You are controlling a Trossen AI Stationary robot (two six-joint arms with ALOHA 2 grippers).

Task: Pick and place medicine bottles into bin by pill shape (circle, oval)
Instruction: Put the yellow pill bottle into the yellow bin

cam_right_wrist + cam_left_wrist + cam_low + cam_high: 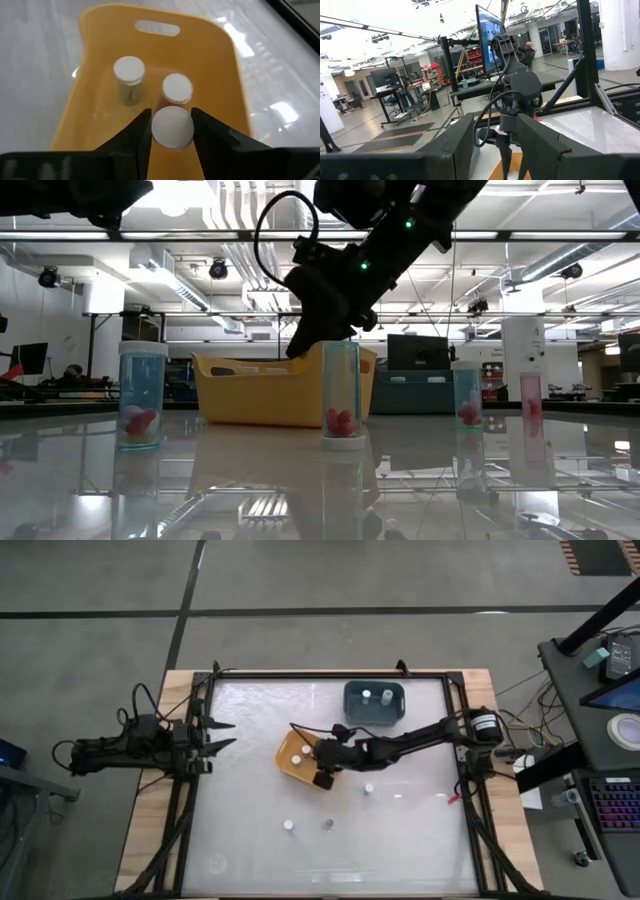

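My right gripper (172, 131) is opening on a white-capped medicine bottle (172, 127) over the near end of the orange-yellow tub (292, 766). The tub also shows in the low view (270, 392). Two white-capped bottles (129, 70) (177, 88) stand upright on the tub's floor. The dark teal tub (374, 716) at the far side holds two bottles (366, 695) (384, 698). Four bottles (369, 788) (289, 825) (328, 824) stand on the table. My left gripper (226, 735) is open and empty at the table's left edge. My right gripper has the bottle between its two fingers at the cap's sides (156, 129). The fingers (140, 132) slant down from the table's right side. The bottle stands upright between the fingers, cap up, inside the tub's rim. The cap hides whether its base touches the tub's floor.
A black frame (330, 673) runs around the white table top. In the low view, clear bottles with red pills (141, 395) (341, 395) (467, 395) (530, 402) stand near the front. There is free room on the table's left half and along its near edge.
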